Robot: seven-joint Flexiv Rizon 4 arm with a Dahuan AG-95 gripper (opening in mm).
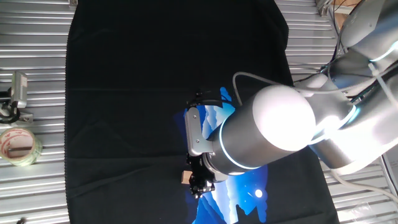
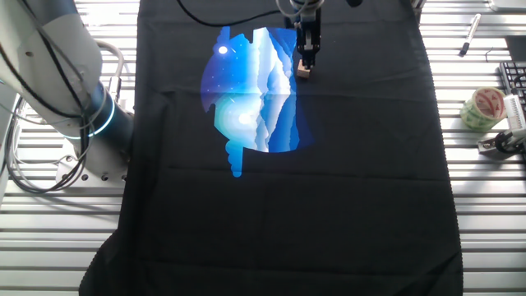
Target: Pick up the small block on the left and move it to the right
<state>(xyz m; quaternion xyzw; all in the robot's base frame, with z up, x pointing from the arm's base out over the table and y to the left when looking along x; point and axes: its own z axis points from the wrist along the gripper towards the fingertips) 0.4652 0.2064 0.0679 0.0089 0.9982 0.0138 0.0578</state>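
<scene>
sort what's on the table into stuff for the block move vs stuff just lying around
For the job:
- small block
- pincer, down at the block
- black cloth, the work surface

Lying about:
- tape roll
- metal clamp
- pen

We see both views high, looking down from opposite sides; both share black cloth [image 1: 124, 93] [image 2: 329, 214], tape roll [image 1: 18, 146] [image 2: 483, 108].

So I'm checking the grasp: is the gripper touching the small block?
Cannot tell. In the other fixed view the gripper sits right at the small block with no visible gap, but contact isn't plainly shown.
</scene>
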